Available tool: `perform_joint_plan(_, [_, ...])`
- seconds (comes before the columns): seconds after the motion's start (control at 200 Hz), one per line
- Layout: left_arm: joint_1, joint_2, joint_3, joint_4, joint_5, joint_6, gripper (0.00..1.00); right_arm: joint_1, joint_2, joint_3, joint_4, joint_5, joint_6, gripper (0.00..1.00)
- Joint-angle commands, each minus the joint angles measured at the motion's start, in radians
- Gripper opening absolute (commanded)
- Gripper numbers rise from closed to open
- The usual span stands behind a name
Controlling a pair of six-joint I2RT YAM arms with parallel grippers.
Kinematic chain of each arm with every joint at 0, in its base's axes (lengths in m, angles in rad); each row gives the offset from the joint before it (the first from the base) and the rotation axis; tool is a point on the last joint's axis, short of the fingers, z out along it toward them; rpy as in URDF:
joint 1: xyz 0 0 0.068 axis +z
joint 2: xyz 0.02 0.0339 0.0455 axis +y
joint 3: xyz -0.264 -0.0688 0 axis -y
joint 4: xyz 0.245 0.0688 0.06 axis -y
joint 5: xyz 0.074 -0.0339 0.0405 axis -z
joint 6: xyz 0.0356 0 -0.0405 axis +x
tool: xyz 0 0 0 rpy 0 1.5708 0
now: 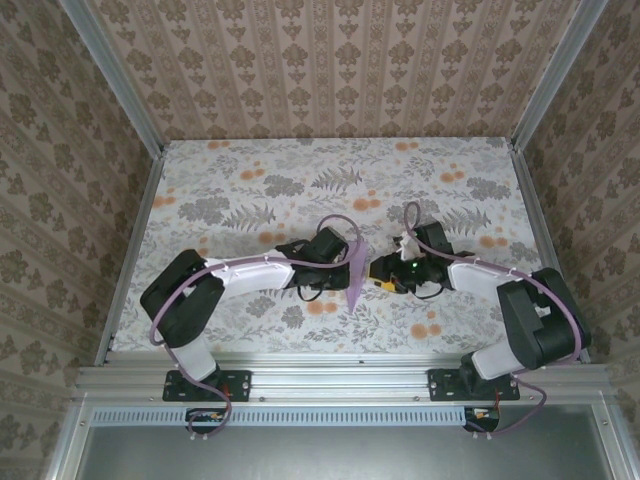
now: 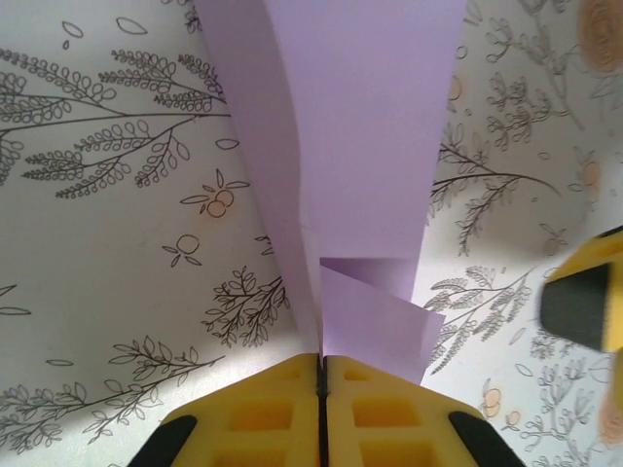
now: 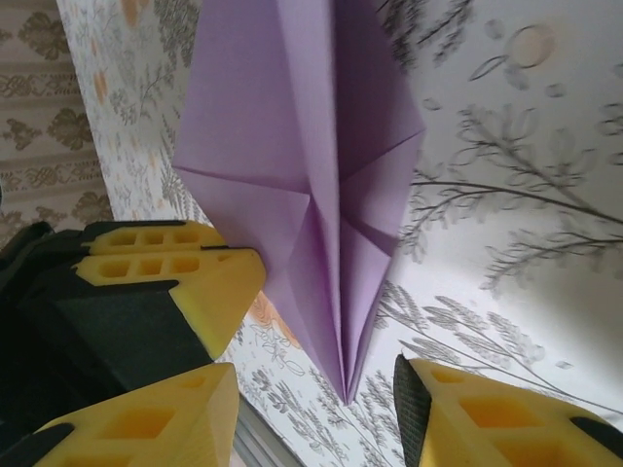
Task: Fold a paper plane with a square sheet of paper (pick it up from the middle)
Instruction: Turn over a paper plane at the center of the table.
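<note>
The square sheet of paper now stands folded into a slim lavender paper plane [image 1: 354, 272], held on edge above the table with its tip pointing at the near edge. My left gripper [image 2: 321, 362] is shut on its folded layers [image 2: 362, 146], the yellow fingers [image 2: 253, 413] pressed flat together. From the right wrist, the plane [image 3: 292, 165] hangs with its point low, and the left fingers [image 3: 170, 268] pinch its side. My right gripper [image 3: 316, 418] is open just beside the plane [image 1: 386, 270], its fingers [image 3: 477, 413] apart and clear of the paper.
The floral tabletop [image 1: 250, 190] stretches out behind both arms. Aluminium rails [image 1: 340, 372] run along the near edge and up the sides, with patterned walls [image 1: 330, 60] beyond. One right gripper finger [image 2: 584, 304] shows at the right of the left wrist view.
</note>
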Motion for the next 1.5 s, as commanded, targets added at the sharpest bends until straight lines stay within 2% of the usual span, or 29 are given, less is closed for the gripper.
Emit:
perform_joint_plan(0.0, [0.022,-0.039,-0.025,0.087,0.072,-0.02,0.09,0.024,0.039,-0.014,0.105,-0.028,0.068,0.51])
perform_joint_plan(0.195, [0.061,-0.04,-0.064,0.155,0.13,-0.028,0.08,0.057,0.095,0.005,0.139,-0.025,0.084,0.51])
perform_joint_plan(0.785, [0.094,-0.029,-0.092,0.194,0.172,-0.039,0.08,0.102,0.183,0.059,0.156,-0.006,0.094,0.54])
perform_joint_plan(1.27, [0.1,-0.024,-0.117,0.226,0.185,-0.055,0.07,0.11,0.203,0.063,0.198,-0.019,0.124,0.5])
perform_joint_plan(1.495, [0.105,-0.019,-0.131,0.254,0.193,-0.071,0.07,0.118,0.227,0.073,0.186,-0.012,0.108,0.42])
